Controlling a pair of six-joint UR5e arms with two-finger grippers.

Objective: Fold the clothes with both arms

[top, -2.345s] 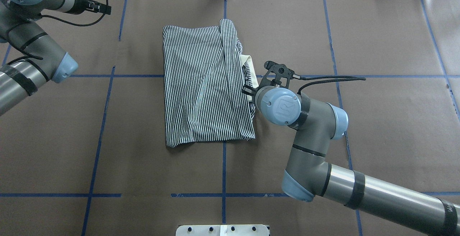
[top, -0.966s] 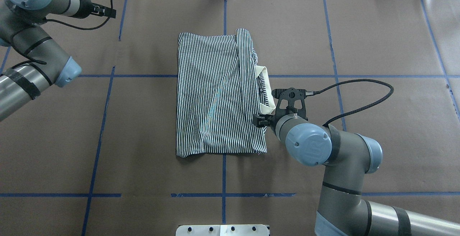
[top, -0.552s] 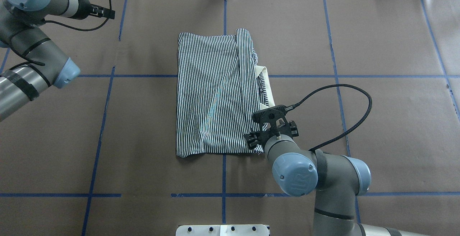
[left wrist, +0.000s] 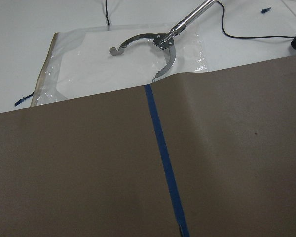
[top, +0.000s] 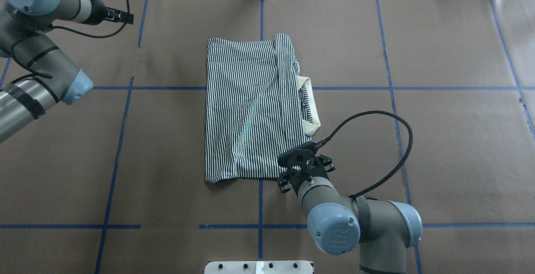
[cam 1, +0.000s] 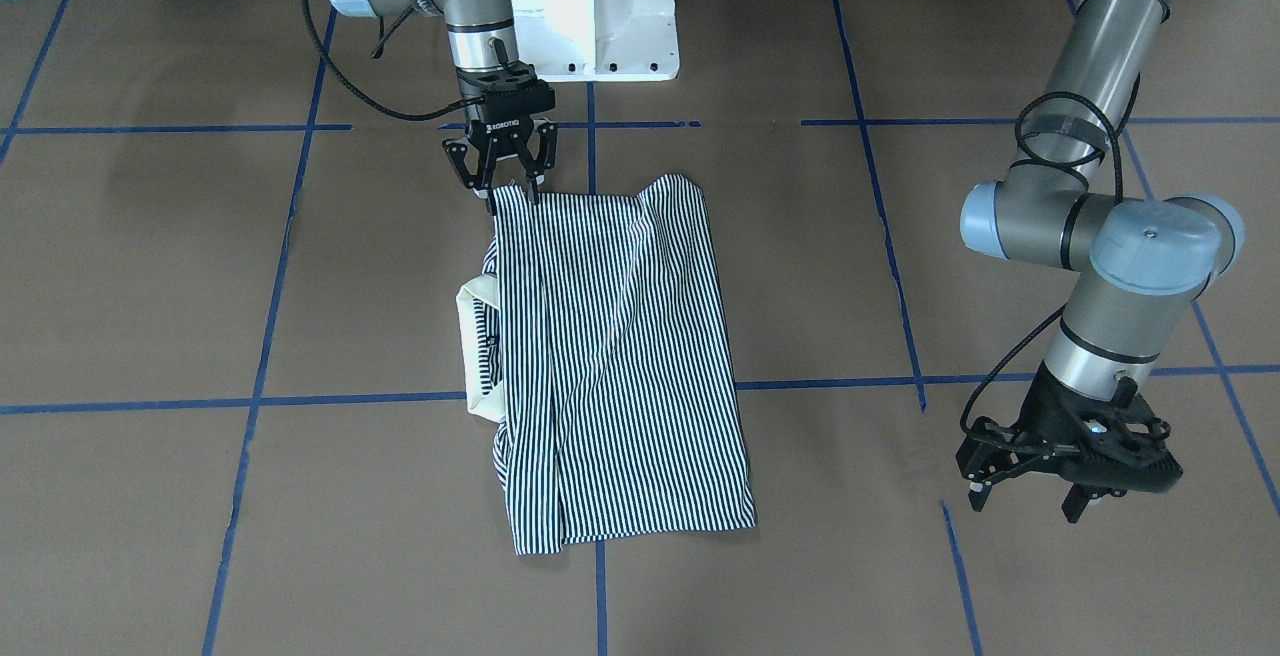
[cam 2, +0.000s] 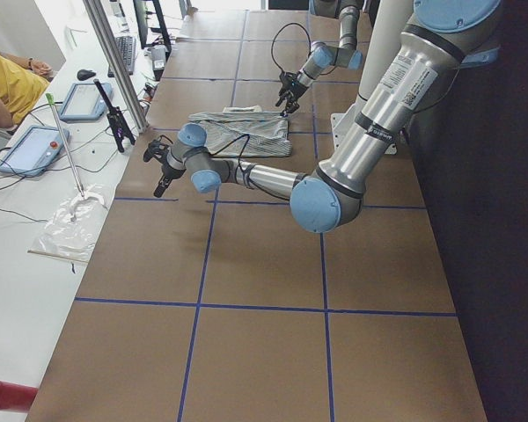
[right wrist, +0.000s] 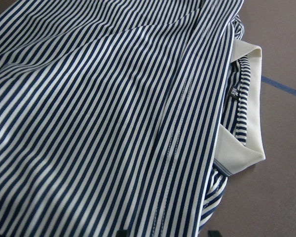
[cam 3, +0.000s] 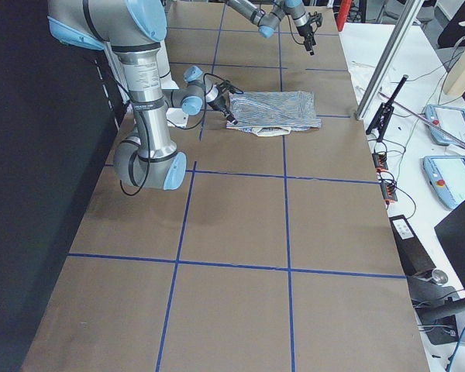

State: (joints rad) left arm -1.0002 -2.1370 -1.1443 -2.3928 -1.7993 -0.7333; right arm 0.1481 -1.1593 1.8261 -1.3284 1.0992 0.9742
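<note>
Brown table [top: 439, 140], folded polo shirt [top: 246, 107]

Right gripper [cam 1: 508, 192] fingertips: hidden beneath own wrist from overhead; cropped by wrist view's bottom edge.
Polo shirt [top: 246, 107] near corner: covered by that wrist overhead.
Left gripper [cam 1: 1065, 498]: cropped at overhead top edge.
Person [cam 2: 2, 88]: cut off at frame edge.

shirt [top: 250, 107] folded lengthwise, ctr (collar [top: 313, 119] out right) | R arm [top: 334, 228] at near-right corner | L arm [top: 42, 61] far-left
</note>
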